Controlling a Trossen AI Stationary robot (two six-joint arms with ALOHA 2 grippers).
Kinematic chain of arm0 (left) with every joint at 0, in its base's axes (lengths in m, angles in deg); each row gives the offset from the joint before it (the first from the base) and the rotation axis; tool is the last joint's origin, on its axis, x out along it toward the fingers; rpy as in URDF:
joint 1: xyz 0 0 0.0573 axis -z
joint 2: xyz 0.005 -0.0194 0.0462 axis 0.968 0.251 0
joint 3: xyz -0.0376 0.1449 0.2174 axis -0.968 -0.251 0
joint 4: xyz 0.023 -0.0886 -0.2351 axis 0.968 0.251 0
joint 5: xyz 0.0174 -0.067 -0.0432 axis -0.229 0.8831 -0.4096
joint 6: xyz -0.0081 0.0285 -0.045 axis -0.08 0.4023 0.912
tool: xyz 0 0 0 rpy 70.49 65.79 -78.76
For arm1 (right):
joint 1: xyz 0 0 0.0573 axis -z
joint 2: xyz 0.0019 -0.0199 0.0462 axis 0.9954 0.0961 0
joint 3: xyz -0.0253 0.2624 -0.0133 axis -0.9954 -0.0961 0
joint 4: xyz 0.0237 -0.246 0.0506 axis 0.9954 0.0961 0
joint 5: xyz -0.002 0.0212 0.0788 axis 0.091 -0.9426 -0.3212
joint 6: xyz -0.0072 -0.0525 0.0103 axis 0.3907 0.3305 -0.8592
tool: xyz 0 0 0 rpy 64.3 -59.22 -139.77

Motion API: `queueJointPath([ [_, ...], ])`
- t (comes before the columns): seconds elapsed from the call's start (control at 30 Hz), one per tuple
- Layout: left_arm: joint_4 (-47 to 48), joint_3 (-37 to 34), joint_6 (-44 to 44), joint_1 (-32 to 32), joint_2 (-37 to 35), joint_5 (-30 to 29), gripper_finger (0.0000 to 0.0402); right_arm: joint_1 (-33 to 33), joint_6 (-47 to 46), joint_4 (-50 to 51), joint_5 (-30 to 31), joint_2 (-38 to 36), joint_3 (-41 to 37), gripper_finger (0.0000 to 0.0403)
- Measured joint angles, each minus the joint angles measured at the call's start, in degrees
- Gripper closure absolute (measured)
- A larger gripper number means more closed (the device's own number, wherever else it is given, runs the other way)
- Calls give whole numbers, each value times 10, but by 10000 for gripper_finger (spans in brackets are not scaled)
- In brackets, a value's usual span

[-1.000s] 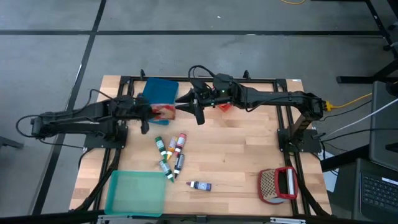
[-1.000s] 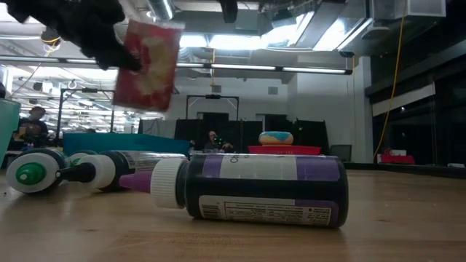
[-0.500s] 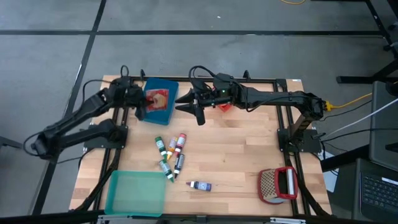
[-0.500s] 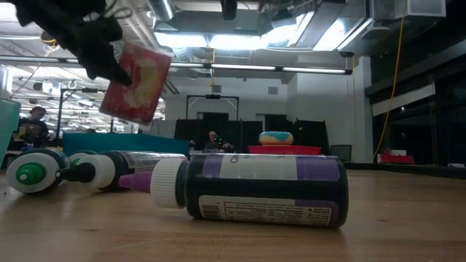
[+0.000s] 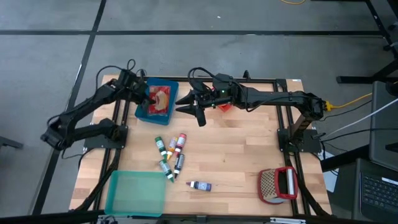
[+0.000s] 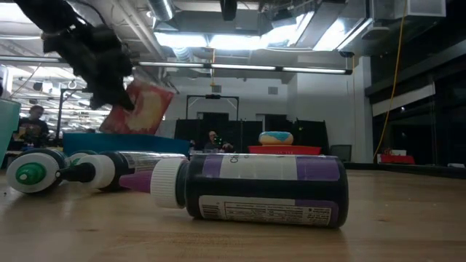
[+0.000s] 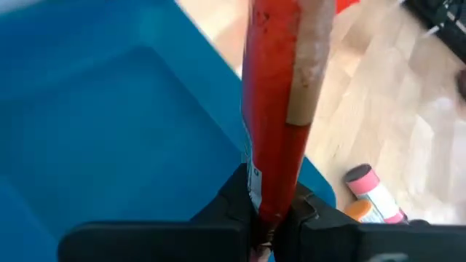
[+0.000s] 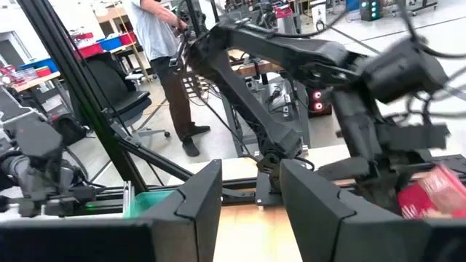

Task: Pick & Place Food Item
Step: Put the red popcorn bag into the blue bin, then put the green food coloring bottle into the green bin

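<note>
My desk [image 5: 236, 149] is pale wood with a smooth, lined grain. The food packet [image 7: 280, 94] in my left gripper [image 7: 268, 218] is thin, shiny plastic, red with a paler patch. The blue bin [image 5: 144, 111] below it is smooth, hard plastic, a bit glossy. The green tray [image 5: 135, 193] at the near left looks like see-through plastic. The little bottles [image 6: 247, 185] have shiny plastic sides with paper labels. My arms [image 5: 267, 98] are dark and matt. The floor [image 5: 50, 62] is dull grey.

Overhead and table-level views (plus two wrist cameras), sharing the blue bin [image 5: 157, 102].
</note>
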Motion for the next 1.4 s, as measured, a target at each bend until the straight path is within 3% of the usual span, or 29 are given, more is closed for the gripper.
queueJointPath([
  [0.27, -11, 0, 10, -18, 106, -6, 377, -1, 2, 4, -30, 0, 0, 261],
  [0.57, -19, 0, 9, -17, 100, -30, 281, -1, 17, 24, -40, 0, 0, 261],
  [0.8, -18, 9, -8, -17, 42, -127, 186, -1, 19, 23, -40, 0, 0, 261],
  [0.97, -18, 33, -43, -3, -19, -177, 154, -1, 21, 23, -40, 0, 0, 261],
  [1.17, -28, 62, -59, 50, -114, -141, 159, -2, 58, 22, -40, 1, 0, 261],
  [1.3, -69, 66, -1, 108, -182, -70, 173, -13, 117, 21, -40, 1, 0, 261],
  [1.4, -96, 66, 46, 164, -225, -55, 184, -24, 164, 18, -40, 1, 0, 261],
])
